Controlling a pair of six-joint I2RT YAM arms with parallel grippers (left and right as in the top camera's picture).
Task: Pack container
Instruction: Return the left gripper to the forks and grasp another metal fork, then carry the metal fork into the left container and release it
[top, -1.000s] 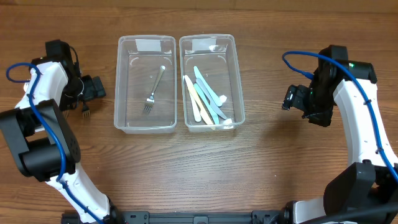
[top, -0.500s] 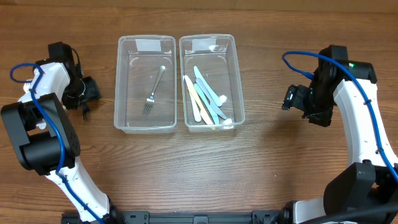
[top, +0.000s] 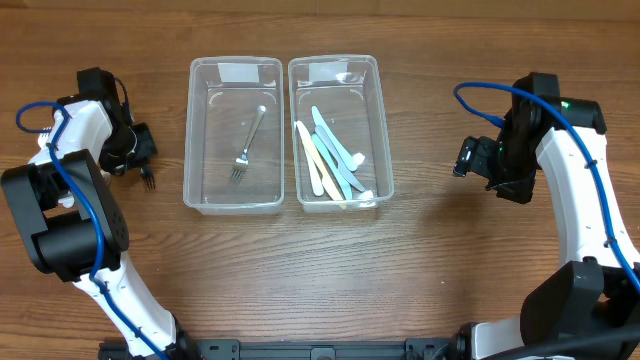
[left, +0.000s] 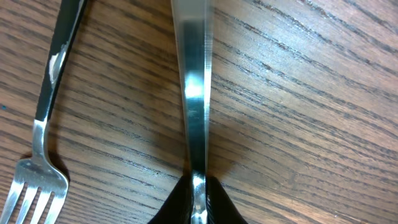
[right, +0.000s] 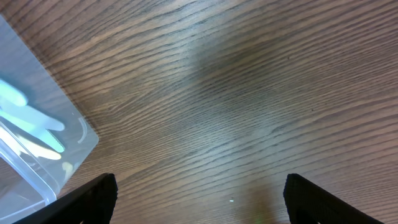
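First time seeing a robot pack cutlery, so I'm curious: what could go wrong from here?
The left gripper pinches the steel utensil on its narrow, shiny handle, so it might slip or swing when lifted. A fork lies close beside it and could get nudged.

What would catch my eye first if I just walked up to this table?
Two clear tubs sit side by side in the middle: the left tub holds a lone metal fork, the right tub a heap of pastel plastic utensils. At the far left, the left gripper is pinched on a steel utensil, with a second fork beside it on the table. The right gripper hangs open right of the tubs.
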